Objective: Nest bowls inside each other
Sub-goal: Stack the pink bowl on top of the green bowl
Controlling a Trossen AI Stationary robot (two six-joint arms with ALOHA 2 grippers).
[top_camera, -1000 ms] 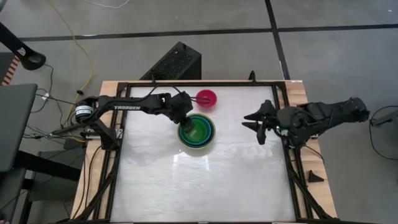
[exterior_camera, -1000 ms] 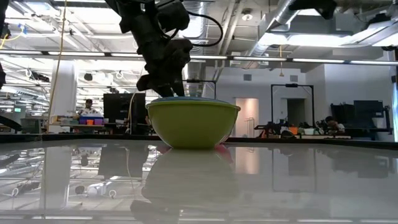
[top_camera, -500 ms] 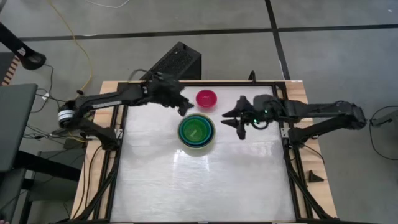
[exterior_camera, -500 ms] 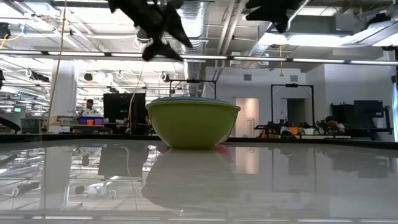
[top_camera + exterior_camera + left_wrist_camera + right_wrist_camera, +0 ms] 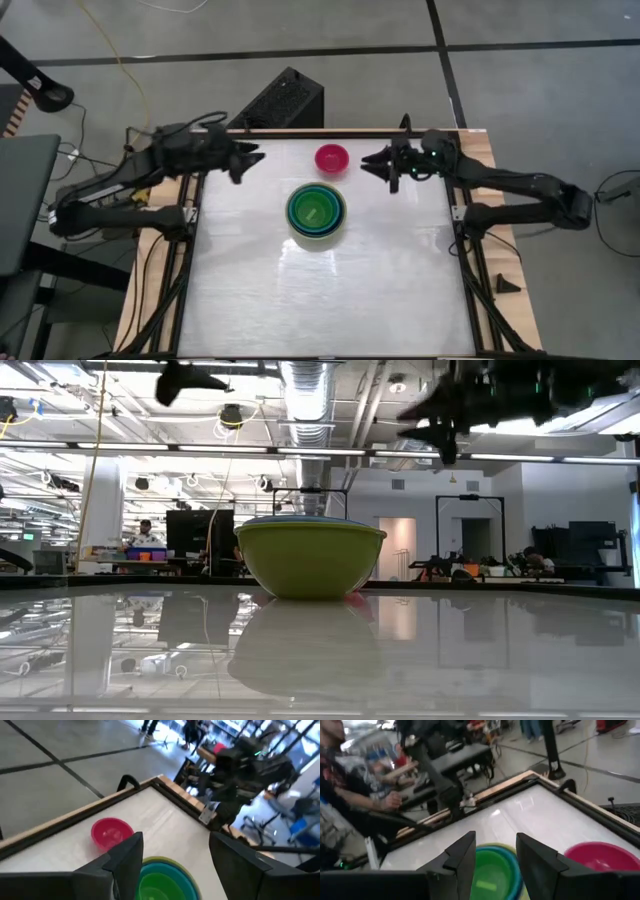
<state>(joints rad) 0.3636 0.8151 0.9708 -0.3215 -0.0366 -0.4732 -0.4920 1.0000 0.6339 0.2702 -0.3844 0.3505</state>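
Several bowls sit nested as one stack [image 5: 316, 212] in the middle of the white table; the bright green one [image 5: 159, 888] is innermost and the olive-yellow one [image 5: 310, 560] outermost. The stack rests on the olive bowl's base. A magenta-pink bowl [image 5: 332, 158] stands alone on the table just beyond the stack, toward the far edge. My left gripper [image 5: 248, 160] hovers open in the air to the left of the pink bowl. My right gripper [image 5: 372, 163] hovers open to its right, pointing at it. Both hold nothing.
A black box [image 5: 285, 100] sits on the floor beyond the far edge. Dark frame rails [image 5: 455, 200] run along the table's sides. The near half of the table [image 5: 320, 300] is bare. A person [image 5: 350, 785] shows beyond the table in the right wrist view.
My left gripper has risen out of the bowl stack and drawn back toward the table's left edge, tipping from pointing down to nearly level. The stack has stayed put. My right gripper has swung in from the right edge toward the pink bowl and come down a little.
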